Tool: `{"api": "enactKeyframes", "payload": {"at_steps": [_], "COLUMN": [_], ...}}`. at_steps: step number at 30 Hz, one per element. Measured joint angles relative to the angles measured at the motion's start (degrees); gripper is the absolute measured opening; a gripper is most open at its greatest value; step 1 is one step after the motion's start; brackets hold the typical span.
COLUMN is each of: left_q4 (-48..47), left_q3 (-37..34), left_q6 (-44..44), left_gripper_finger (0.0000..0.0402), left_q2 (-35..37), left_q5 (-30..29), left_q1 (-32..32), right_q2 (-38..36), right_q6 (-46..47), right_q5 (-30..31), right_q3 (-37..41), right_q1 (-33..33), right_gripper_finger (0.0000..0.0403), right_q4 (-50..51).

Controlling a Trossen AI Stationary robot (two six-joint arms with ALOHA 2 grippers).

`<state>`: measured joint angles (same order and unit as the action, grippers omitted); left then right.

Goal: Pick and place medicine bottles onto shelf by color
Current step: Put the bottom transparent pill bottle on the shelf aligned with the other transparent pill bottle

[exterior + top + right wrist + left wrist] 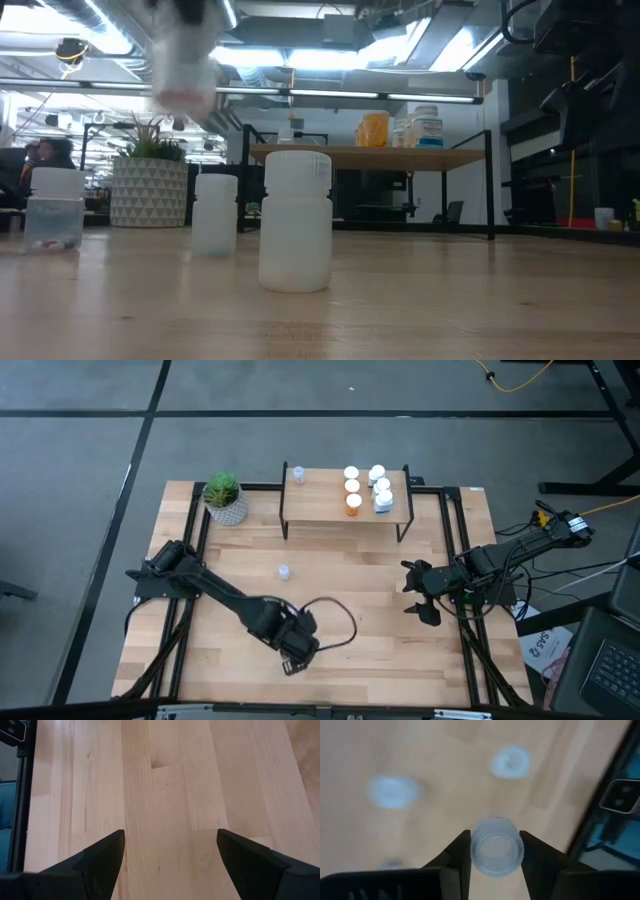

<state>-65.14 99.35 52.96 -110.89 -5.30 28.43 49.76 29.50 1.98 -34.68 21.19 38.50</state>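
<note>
My left gripper (297,650) hangs over the table's near middle, shut on a small pale blue medicine bottle (497,846); the low view shows that bottle as a blur (186,62) high above the table. Under it, a white bottle (295,220) and two pale ones (215,212) (55,208) stand on their bases. Another pale bottle (284,571) stands mid-table. The shelf (325,508) at the far edge carries one pale bottle (298,475), orange ones (353,503) and white ones (383,499). My right gripper (420,592) waits open at the right, holding nothing. My left gripper pinches the pale blue bottle by its round side wall (475,851), just below the cap, one finger (460,855) on each side. The fingers come from above, pointing steeply down. The bottle stands upright between them, cap up, lifted clear of the table.
A green plant in a white pot (224,497) stands at the far left, beside the shelf. Black frame rails (452,540) run along the table's sides. Bare wood (165,785) lies under the right gripper and between the arms.
</note>
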Motion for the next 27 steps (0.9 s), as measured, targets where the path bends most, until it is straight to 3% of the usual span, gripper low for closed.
{"api": "enactKeyframes", "payload": {"at_steps": [6, 13, 19, 27], "left_q4": [-14.77, -20.11, -18.69, -18.43], "left_q3": [15.46, 26.82, 29.80, 28.90], "left_q6": [-9.92, -25.91, -41.89, -48.87], "left_gripper_finger": [0.0118, 0.0118, 0.0118, 0.0118], "left_q2": [0.04, 0.07, 0.07, 0.02], "left_q5": [-12.01, -20.71, -19.95, -8.14], "left_q1": [-4.40, -14.40, -29.00, -49.27], "right_q2": [0.00, 0.00, 0.00, -0.01], "right_q6": [-0.21, -3.08, -3.23, -5.99], "right_q5": [0.03, 0.00, -0.07, -0.13], "right_q3": [0.00, 0.00, 0.00, 0.00], "right_q1": [-0.01, -0.02, -0.01, -0.01], "right_gripper_finger": [0.0317, 0.0317, 0.0317, 0.0317], "right_q4": [0.07, 0.50, 0.83, 0.83]}}
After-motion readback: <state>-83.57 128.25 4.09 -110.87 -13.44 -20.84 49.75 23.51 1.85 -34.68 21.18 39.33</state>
